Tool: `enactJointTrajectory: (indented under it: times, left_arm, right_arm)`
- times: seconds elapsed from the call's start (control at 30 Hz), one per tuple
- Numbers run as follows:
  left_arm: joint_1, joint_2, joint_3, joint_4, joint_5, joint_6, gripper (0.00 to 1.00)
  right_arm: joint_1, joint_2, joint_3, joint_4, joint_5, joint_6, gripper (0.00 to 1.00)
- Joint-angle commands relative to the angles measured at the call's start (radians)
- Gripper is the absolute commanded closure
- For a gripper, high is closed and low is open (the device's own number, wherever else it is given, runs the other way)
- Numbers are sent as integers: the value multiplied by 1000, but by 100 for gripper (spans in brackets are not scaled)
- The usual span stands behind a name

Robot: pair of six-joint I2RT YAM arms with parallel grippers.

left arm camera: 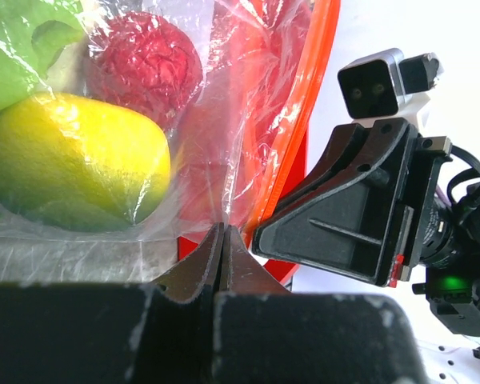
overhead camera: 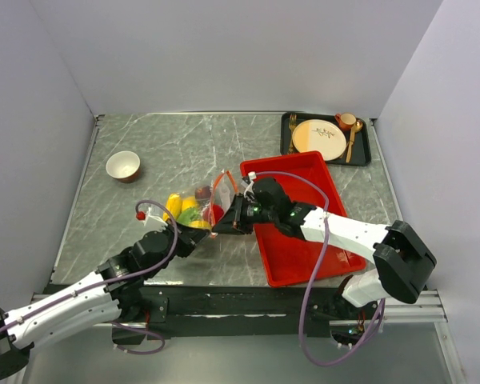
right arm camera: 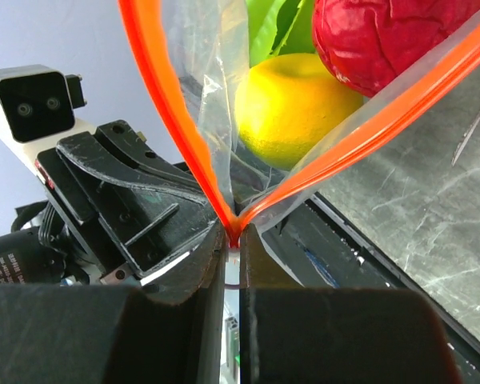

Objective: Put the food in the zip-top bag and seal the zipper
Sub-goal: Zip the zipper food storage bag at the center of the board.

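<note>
The clear zip-top bag (overhead camera: 194,204) lies on the table left of the red tray, its mouth open in a V. Inside it are a yellow fruit (left arm camera: 72,160), a red one (left arm camera: 144,60) and a green one (left arm camera: 16,56); all three also show in the right wrist view, e.g. the yellow fruit (right arm camera: 296,104). My left gripper (left arm camera: 224,232) is shut on the clear plastic just below the orange-red zipper (left arm camera: 304,104). My right gripper (right arm camera: 234,236) is shut on the zipper (right arm camera: 176,120) at the point where its two strips meet. In the top view both grippers, left (overhead camera: 204,234) and right (overhead camera: 226,225), meet at the bag's near corner.
A red rectangular tray (overhead camera: 304,240) lies under my right arm. A black tray (overhead camera: 366,152) at the back right holds a cream plate (overhead camera: 320,138) and gold cutlery. A white bowl (overhead camera: 122,166) stands at the back left.
</note>
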Motion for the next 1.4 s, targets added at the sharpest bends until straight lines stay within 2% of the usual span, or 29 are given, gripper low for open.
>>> enactJointTrajectory:
  times: [0.0,0.33,0.73,1.1,1.37]
  left_arm:
    - [-4,20,-6,35,58,38,99]
    - [-2,47,-9,64,115,84,99]
    - [-2,-34,-58,6,164,99,99]
    - [-2,-3,-47,-40,209,136,99]
    - [-4,23,-35,44,179,119,99]
  right_arm:
    - [-30,-21,-8,98,13,28,92]
    - [-58,-5,-2,122,7,39,91]
    - [-82,-8,12,86,43,20,91]
    - [-89,-25,5,73,76,17,91]
    - [-73,-38,-50,101,72,43,91]
